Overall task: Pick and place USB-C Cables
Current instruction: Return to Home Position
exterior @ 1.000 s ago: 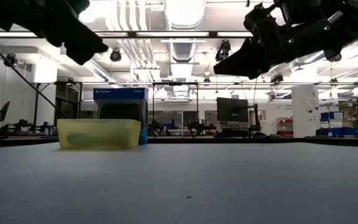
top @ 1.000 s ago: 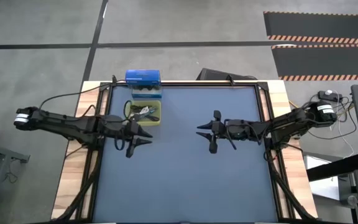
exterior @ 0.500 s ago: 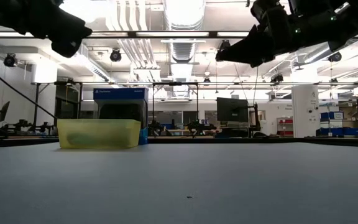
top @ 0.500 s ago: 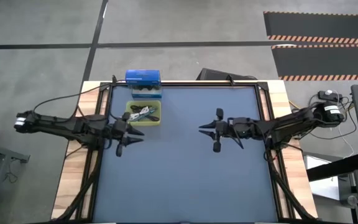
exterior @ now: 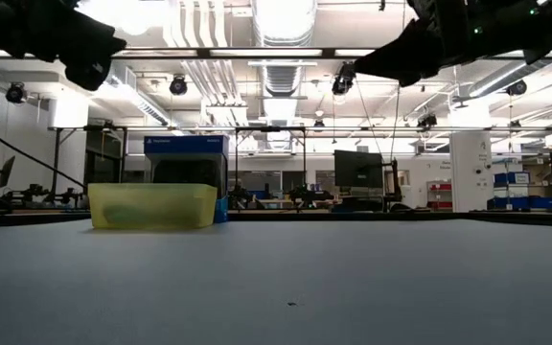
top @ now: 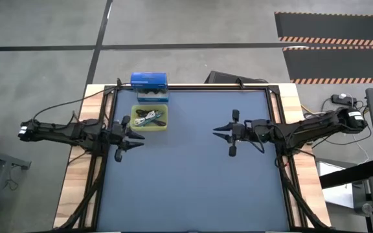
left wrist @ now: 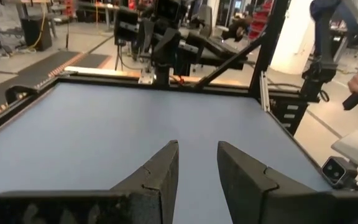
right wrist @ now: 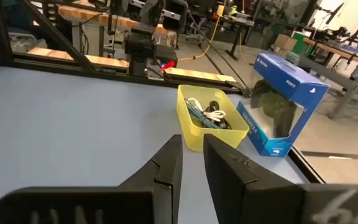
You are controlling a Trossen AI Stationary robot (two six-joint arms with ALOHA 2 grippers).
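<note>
USB-C Cables (top: 149, 118) heaped in the yellow bin (right wrist: 194, 134)
The bin sits by the counter's (top: 193, 181) left edge. The left end effector (left wrist: 196, 146) hovers near it and the right end effector (right wrist: 191, 138) hovers mid-counter, both empty, fingers narrowly parted.

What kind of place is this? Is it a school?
Most likely a robotics lab or workshop: the left arm and right arm reach over a blue table, monitors stand in the room behind it, and bare ducts run along the ceiling.
</note>
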